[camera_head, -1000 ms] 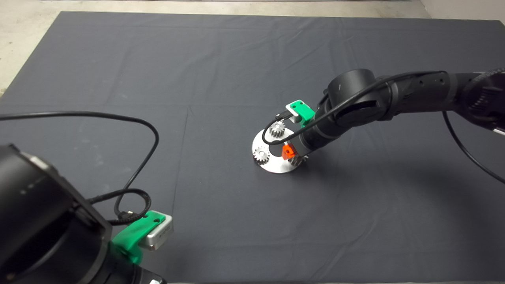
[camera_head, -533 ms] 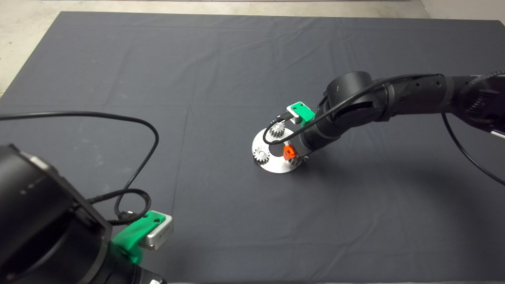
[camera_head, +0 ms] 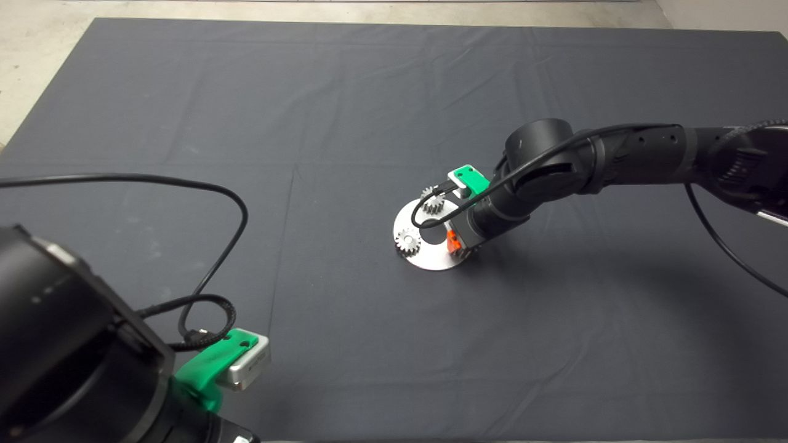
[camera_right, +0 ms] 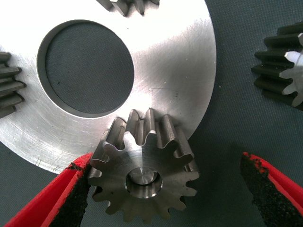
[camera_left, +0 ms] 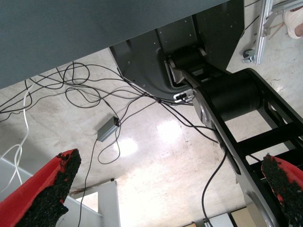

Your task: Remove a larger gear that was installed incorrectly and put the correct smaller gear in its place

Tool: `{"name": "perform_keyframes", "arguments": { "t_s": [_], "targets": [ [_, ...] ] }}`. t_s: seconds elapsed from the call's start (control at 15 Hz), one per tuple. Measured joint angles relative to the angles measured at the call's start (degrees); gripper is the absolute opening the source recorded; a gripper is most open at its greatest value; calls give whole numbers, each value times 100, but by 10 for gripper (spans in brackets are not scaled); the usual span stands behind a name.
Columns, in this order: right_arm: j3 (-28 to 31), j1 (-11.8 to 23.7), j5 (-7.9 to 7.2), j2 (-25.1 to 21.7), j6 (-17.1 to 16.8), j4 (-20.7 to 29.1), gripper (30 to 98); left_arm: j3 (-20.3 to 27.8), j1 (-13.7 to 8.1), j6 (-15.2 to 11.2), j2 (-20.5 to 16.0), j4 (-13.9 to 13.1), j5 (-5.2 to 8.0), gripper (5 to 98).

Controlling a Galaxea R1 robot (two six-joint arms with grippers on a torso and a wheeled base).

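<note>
Right gripper (camera_right: 161,189) stood wide around the larger gear (camera_right: 144,177) at lower centre; uneven closing might tilt and jam it.

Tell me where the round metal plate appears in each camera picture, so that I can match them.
Head view: the metal plate lies right of the middle of the mat, partly under the right gripper.
Left wrist view: not in it; floor, cables, the mat's edge and robot parts show.
Right wrist view: the plate fills the upper left of the picture.
Shared landmark: the plate's round hole.
</note>
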Motion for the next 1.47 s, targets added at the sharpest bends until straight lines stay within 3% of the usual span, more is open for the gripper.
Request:
{"name": "perform_keyframes", "arguments": {
  "t_s": [0.67, 0.73, 0.87, 1.47],
  "targets": [
    [-6, 0, 8, 52, -4, 0, 704, 2, 0, -1, 0, 0, 0, 982],
    [-9, 0, 69, 52, -4, 0, 664, 2, 1, -1, -2, 0, 0, 982],
    [-11, 0, 193, 60, -4, 0, 651, 2, 0, -1, -2, -2, 0, 982],
    [-24, 0, 301, 63, -1, 0, 562, 2, 2, -1, -2, -2, 0, 982]
  ]
}}
